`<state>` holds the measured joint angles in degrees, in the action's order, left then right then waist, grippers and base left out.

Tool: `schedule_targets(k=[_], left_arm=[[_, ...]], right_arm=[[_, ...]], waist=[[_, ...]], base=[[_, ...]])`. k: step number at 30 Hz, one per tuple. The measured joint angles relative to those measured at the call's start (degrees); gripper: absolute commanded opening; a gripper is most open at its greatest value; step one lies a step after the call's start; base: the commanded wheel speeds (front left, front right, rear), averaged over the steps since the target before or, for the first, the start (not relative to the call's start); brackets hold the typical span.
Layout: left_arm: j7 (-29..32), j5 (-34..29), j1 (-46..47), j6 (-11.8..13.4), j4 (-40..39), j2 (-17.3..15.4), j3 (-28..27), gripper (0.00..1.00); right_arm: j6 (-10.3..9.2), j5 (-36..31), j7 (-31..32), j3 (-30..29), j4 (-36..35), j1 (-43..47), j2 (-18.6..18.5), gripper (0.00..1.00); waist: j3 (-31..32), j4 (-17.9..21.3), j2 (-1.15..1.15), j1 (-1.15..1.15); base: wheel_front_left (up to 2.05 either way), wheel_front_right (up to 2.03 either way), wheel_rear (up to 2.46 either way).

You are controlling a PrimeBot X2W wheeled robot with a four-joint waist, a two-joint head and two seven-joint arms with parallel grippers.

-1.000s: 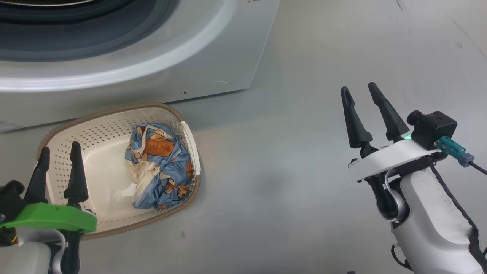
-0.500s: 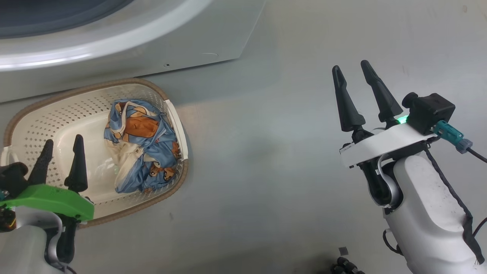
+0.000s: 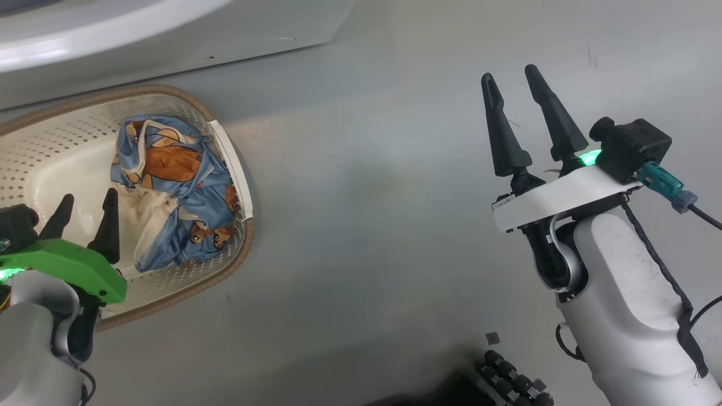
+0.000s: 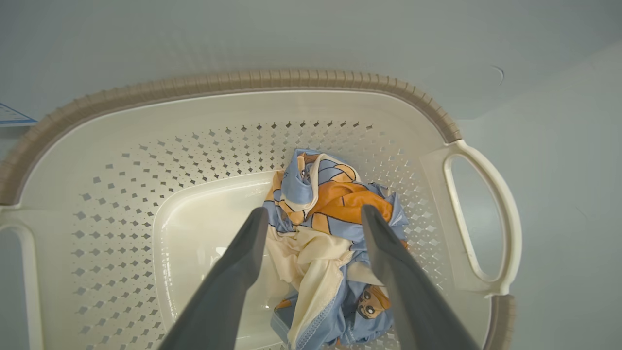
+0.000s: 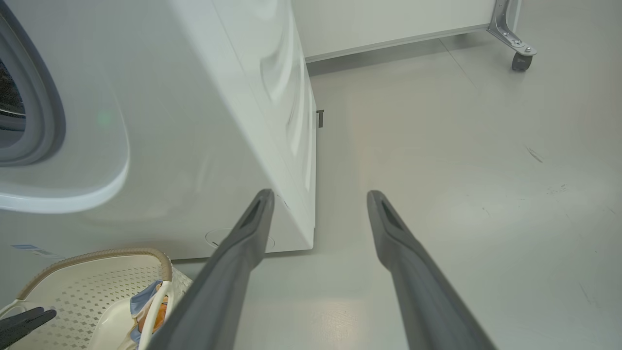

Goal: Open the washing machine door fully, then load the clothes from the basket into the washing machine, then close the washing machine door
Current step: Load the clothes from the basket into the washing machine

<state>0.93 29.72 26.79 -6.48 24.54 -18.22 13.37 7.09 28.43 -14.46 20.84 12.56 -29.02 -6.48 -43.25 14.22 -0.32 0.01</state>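
My left gripper [image 3: 90, 194] hangs over the basket [image 3: 246, 239], its two dark fingers spread wide with nothing between them. In the left wrist view the tips frame the clothes [image 3: 175, 180] from above, and I cannot tell whether they touch. The clothes are one crumpled bundle of blue fabric with orange patches and cream lining. It lies in the basket's right half, against the perforated wall beside a white handle. The basket stands on the grey floor [image 3: 366, 197] just in front of the washing machine [image 3: 169, 34], its brown rim close to the white front panel.

My right gripper [image 3: 508, 72] is well apart from all this — out over bare floor to the right, fingers likewise wide and empty, pointing past the machine's lower front corner. In the right wrist view the grey gasket [image 5: 48, 107] around the drum opening shows at the left edge, and a small blue label [image 5: 29, 249] sits low on the front panel — just above the basket's rim.
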Motion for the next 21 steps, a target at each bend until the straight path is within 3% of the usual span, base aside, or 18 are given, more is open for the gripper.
schedule_targets(k=[21], left_arm=[[9.71,0.66,12.17,-0.51,14.90,-0.76,5.73,1.00]], right_arm=[[0.00,-0.24,0.00,2.68,-0.76,-4.26,2.19,1.00]], waist=[[-8.17,4.73,0.00,0.00]], base=[[0.00,0.00,0.00]])
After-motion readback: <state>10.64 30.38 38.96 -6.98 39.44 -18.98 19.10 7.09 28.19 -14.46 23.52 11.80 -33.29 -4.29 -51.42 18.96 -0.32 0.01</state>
